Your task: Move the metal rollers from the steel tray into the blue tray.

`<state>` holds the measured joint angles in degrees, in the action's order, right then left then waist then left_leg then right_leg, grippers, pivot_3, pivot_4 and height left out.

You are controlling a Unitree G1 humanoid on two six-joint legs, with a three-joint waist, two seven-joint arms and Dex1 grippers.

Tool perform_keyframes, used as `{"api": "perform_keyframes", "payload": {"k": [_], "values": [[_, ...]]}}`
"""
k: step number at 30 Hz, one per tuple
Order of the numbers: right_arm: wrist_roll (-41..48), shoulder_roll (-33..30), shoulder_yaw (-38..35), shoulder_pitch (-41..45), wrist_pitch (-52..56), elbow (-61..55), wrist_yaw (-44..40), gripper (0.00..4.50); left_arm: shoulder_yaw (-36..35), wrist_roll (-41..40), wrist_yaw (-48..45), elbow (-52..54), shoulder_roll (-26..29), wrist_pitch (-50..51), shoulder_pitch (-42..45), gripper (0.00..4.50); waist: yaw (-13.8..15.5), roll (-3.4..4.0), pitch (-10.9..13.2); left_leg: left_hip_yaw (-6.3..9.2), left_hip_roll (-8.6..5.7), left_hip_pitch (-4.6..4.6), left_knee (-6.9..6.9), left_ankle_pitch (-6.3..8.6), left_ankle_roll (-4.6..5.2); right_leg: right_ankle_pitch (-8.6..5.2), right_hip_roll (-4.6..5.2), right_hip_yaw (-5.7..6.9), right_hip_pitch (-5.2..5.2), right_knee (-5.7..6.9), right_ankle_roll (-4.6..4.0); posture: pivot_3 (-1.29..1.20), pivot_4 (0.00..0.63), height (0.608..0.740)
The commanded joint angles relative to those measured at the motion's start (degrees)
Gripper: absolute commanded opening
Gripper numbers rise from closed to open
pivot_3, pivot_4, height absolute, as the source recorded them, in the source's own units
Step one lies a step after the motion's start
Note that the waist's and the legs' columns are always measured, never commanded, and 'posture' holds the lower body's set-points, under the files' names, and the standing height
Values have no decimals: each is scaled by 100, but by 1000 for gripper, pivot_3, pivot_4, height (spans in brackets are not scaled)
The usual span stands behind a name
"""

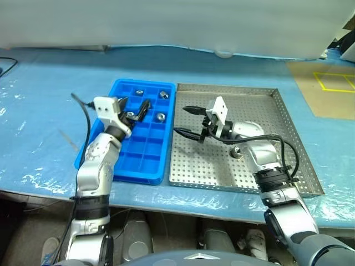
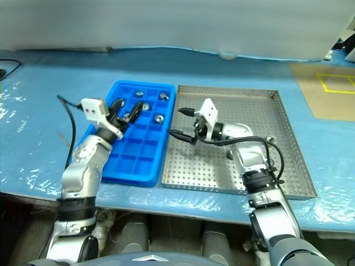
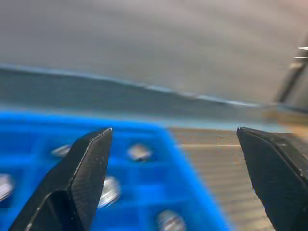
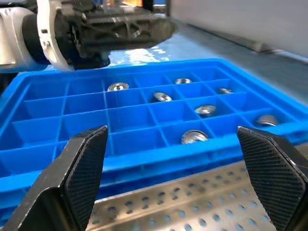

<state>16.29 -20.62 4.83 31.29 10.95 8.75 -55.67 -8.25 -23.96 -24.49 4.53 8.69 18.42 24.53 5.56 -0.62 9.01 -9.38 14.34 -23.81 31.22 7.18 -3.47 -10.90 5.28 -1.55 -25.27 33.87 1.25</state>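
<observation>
The blue tray (image 1: 145, 160) lies left of the steel tray (image 1: 199, 166), the two side by side. Several metal rollers (image 4: 194, 137) sit in the blue tray's far compartments. Two rollers lie on the steel tray's perforated floor beside my right forearm. My left gripper (image 1: 133, 105) hovers over the far part of the blue tray, open, with nothing between its fingers (image 3: 86, 163). Above the steel tray's left side, my right gripper (image 1: 184, 120) points toward the blue tray, open and empty.
Both trays rest on a table covered in blue plastic sheet (image 1: 44, 100). A brown patch with yellow tape (image 1: 333, 83) lies at the far right. A black cable (image 1: 84, 113) loops beside my left wrist. The table's front edge runs just below the trays.
</observation>
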Motion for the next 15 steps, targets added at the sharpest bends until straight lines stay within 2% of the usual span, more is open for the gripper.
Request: {"api": "perform_keyframes", "payload": {"k": [1, 4, 8, 11, 15], "values": [[410, -270, -567, -307, 312, -682, 226, 4500, 318, -560, -1172, -206, 311, 408, 597, 4348, -23, 0, 0, -1, 0, 2, -1, 0, -1, 0, -1, -1, 0, 0, 0, -71, 150, 740], [680, -461, -1010, -636, 574, -1095, 475, 4500, 689, -620, -1964, -725, 494, 619, 1111, 4348, -52, 2, -1, -11, -1, 11, -5, -3, -6, 0, -2, -11, 1, -1, 0, -130, 150, 740], [751, -888, -1567, -1188, 769, -1526, 796, 4500, 1331, -239, -2906, -1888, 483, 468, 1815, 4348, -123, 3, -2, -19, -7, 25, -4, -2, -4, 0, 3, -19, 12, 0, 0, -194, 150, 740], [834, -1164, -1933, -1616, 922, -1852, 974, 4500, 1766, 253, -3284, -3060, 264, 75, 2406, 4348, -172, 4, -2, -20, -9, 32, -2, 0, 1, 0, 5, -21, 21, 0, 1, -240, 150, 740], [897, -1340, -2157, -1999, 1083, -2232, 1163, 4500, 1932, 777, -3402, -4479, -129, -634, 3083, 4348, -280, 5, -2, -20, -13, 36, 0, 1, 2, 1, 4, -29, 22, -1, 3, -298, 150, 740]]}}
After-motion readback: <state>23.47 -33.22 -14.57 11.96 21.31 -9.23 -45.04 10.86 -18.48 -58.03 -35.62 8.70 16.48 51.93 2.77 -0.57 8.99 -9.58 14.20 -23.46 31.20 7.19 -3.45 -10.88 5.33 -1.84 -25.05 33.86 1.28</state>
